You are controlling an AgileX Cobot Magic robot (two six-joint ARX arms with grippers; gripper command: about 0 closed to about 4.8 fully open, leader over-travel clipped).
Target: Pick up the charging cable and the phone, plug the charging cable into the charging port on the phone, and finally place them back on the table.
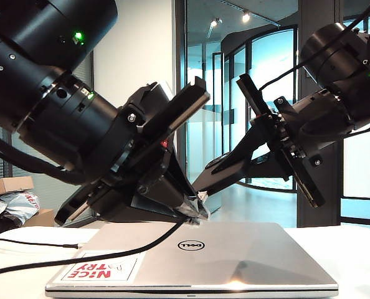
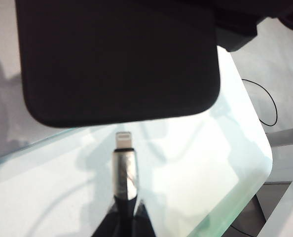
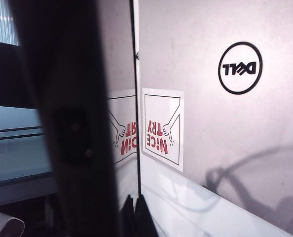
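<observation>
Both end effectors clamped, left end effector (image 1: 194, 208) on charging cable (image 2: 123, 165), right end effector (image 1: 211, 179) on phone (image 2: 117, 59)

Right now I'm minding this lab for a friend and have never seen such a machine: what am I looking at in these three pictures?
It is a robot with two black arms, each ending in a two-finger gripper. The wide picture is from a camera facing the white table, where a closed silver Dell laptop lies. The other two come from cameras on the wrists. The left gripper is shut on the charging cable, its silvery plug just short of the phone's edge. The right gripper is shut on the phone, held in the air above the laptop.
</observation>
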